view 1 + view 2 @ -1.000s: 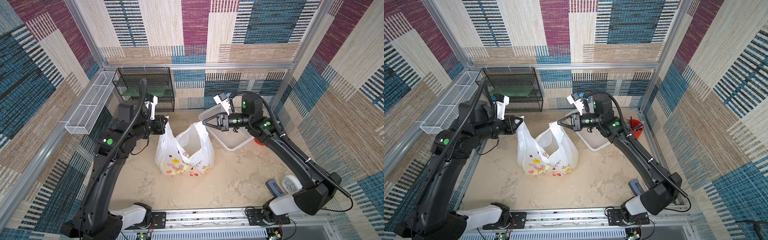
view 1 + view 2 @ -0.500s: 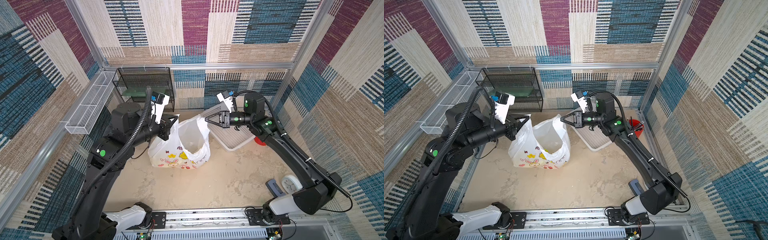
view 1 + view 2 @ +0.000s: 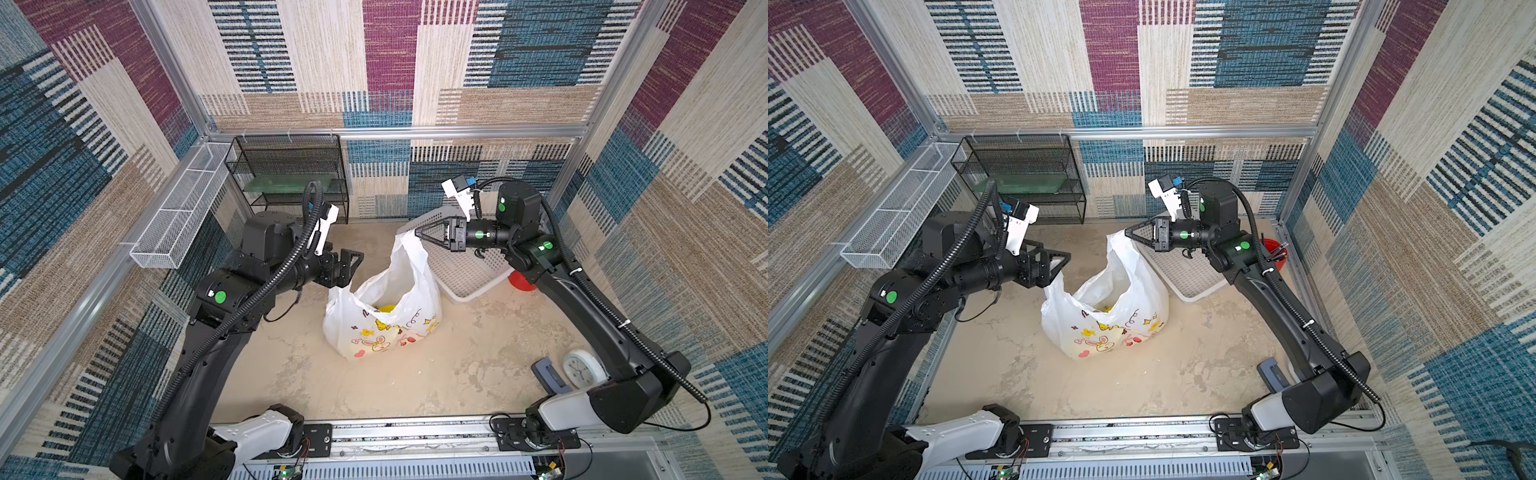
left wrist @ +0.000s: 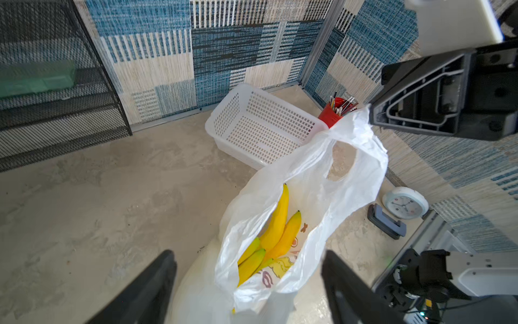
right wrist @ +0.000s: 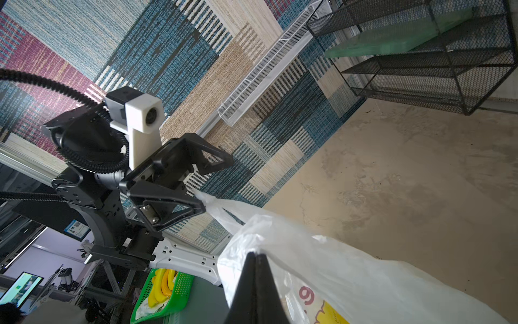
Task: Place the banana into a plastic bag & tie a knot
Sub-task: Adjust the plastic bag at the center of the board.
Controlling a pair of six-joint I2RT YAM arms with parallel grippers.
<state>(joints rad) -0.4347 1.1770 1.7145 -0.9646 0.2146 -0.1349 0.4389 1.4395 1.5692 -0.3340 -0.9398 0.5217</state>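
The right jaws were pinched shut on the tip of one handle loop (image 3: 409, 245) of the bag (image 3: 386, 328), holding it high at about 1 o'clock from the bag's body. The left jaws stood wide open and gripped nothing, at about 10 o'clock from the bag. The other loop (image 3: 337, 293) ended right at the tip of one left finger (image 5: 157, 209); whether it touched could not be told. The two loops were well apart and untied.

Between them the bag's mouth gaped, and the left wrist view showed the bananas (image 4: 277, 224) lying inside, low down. The bag sat near the middle of the worktop (image 3: 291, 374), its cartoon prints facing 6 o'clock.

A white basket (image 3: 461, 270) lay beyond the right jaws at 1 o'clock from the bag, with a red cup (image 3: 521, 282) of sticks just past it at 2 o'clock. A small clock (image 3: 579, 368) and a dark grey block (image 3: 548, 374) lay side by side at 4 o'clock. A black wire rack (image 3: 291, 178) stood against the back wall at 11 o'clock, and a white mesh tray (image 3: 178, 212) hung on the side wall at 10 o'clock.
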